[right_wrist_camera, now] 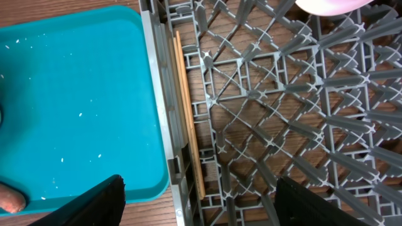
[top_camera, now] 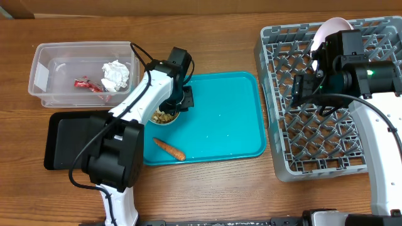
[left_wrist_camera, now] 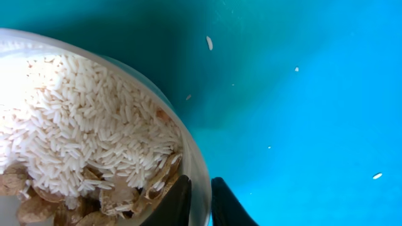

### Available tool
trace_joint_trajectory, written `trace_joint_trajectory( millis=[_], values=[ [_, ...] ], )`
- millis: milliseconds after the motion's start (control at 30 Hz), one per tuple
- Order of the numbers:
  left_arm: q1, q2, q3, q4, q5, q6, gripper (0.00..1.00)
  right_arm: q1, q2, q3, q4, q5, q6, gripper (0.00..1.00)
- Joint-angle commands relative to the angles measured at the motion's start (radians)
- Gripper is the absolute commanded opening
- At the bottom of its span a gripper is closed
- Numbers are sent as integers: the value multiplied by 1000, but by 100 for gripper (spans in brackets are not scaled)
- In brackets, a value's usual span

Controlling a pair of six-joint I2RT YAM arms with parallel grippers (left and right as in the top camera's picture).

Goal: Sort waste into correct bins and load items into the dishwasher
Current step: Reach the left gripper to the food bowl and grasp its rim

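Note:
A small white bowl [top_camera: 163,117] of beige rice scraps [left_wrist_camera: 75,119] sits at the left of the teal tray [top_camera: 226,119]. My left gripper [top_camera: 178,103] is part open around the bowl's rim [left_wrist_camera: 200,201], one finger inside and one outside. An orange carrot piece [top_camera: 169,149] lies on the teal tray's front left. The clear tub [top_camera: 47,63] holds a crumpled white tissue [top_camera: 115,75] and a red wrapper [top_camera: 86,85]. My right gripper [top_camera: 299,91] is open and empty above the grey dish rack [top_camera: 326,125], over its left wall [right_wrist_camera: 207,201]. Wooden chopsticks [right_wrist_camera: 187,113] lie inside that wall. A light pink plate [top_camera: 330,31] stands at the rack's back.
The black tray [top_camera: 66,141] lies at the front left, partly hidden by my left arm's base. The carrot's tip shows in the right wrist view [right_wrist_camera: 11,199]. Loose rice grains dot the teal tray [left_wrist_camera: 209,43]. Bare wooden table lies in front of the tray.

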Motion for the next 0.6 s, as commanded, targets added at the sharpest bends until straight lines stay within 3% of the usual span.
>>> trace_joint_trajectory(
  millis=[0, 567],
  values=[
    [-21, 14, -9, -6, -34, 15, 13, -4, -5, 2, 5, 2, 5, 79],
    [-32, 14, -60, 1, -58, 15, 15, -4, -5, 2, 5, 2, 5, 79]
  ],
)
